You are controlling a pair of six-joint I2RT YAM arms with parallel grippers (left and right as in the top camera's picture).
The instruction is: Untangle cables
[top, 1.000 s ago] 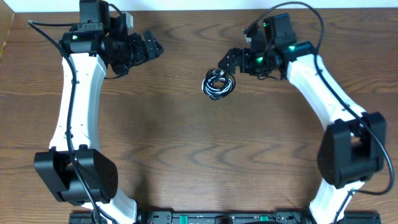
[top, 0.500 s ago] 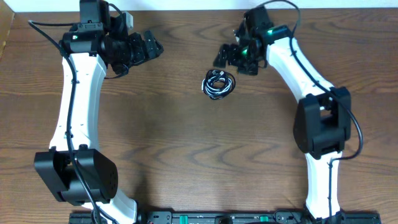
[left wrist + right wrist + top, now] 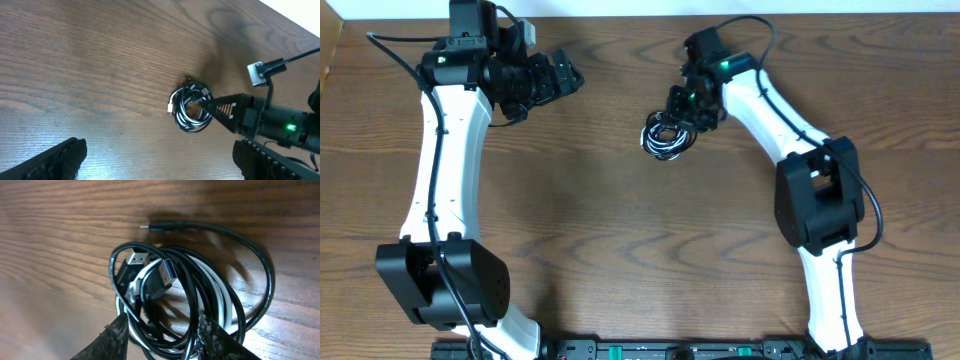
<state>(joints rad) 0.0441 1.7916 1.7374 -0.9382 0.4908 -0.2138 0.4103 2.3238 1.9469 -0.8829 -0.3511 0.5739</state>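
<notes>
The cables (image 3: 668,138) lie coiled in one small bundle on the wooden table, a white cord among black ones with plug ends showing (image 3: 165,275). My right gripper (image 3: 679,123) is down on the bundle's far side. In the right wrist view its jaws (image 3: 165,332) stand partly closed astride several strands, and bare wood still shows between them. A loose black plug end (image 3: 162,227) pokes out past the coil. My left gripper (image 3: 565,76) hovers wide open far to the left, holding nothing. In its wrist view the bundle (image 3: 192,107) lies ahead.
The table's back edge (image 3: 620,14) runs just beyond both grippers. The right arm (image 3: 770,100) reaches in from the right. The left arm (image 3: 445,150) stands along the left side.
My right gripper swung left and down from the back right onto the bundle and narrowed its jaws around strands. The bundle shifted slightly left. The left arm stayed still.
</notes>
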